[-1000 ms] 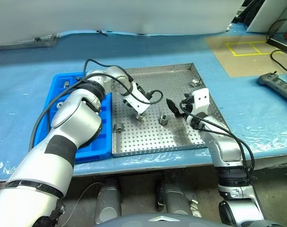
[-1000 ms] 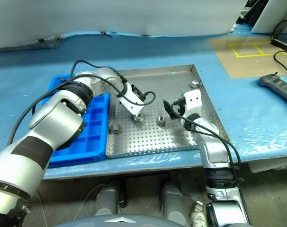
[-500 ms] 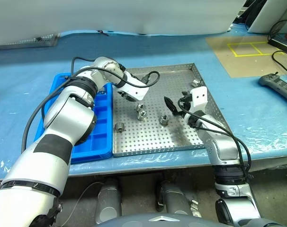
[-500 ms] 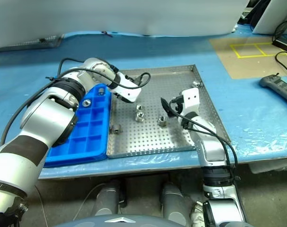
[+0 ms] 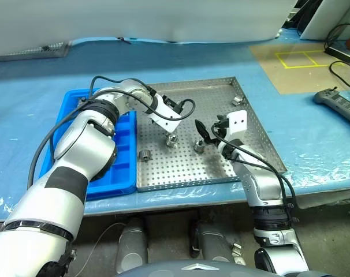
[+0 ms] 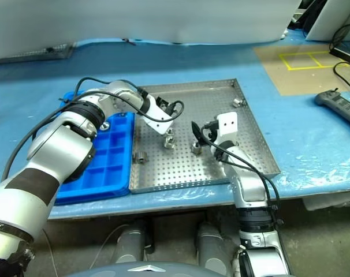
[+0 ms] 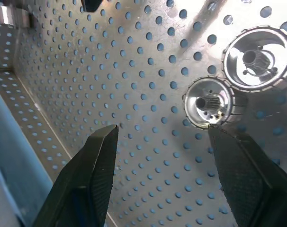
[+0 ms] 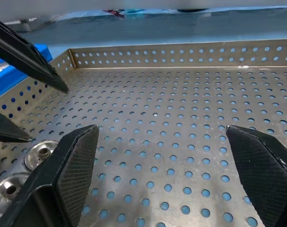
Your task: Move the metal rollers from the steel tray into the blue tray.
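Both jaws parted (nothing held), left gripper (image 7: pixel 160 156) above metal rollers (image 7: pixel 210 101), steel tray (image 5: pixel 181 167).

The steel tray (image 5: pixel 221 98) is seen as dull brushed metal, perforated throughout. The metal rollers (image 7: pixel 209 102) are polished and mirror-bright (ribbed round the rim). The blue tray (image 5: pixel 120 173) is glossy moulded plastic. Matt, finely textured black fingers (image 8: pixel 263 168) are shown.
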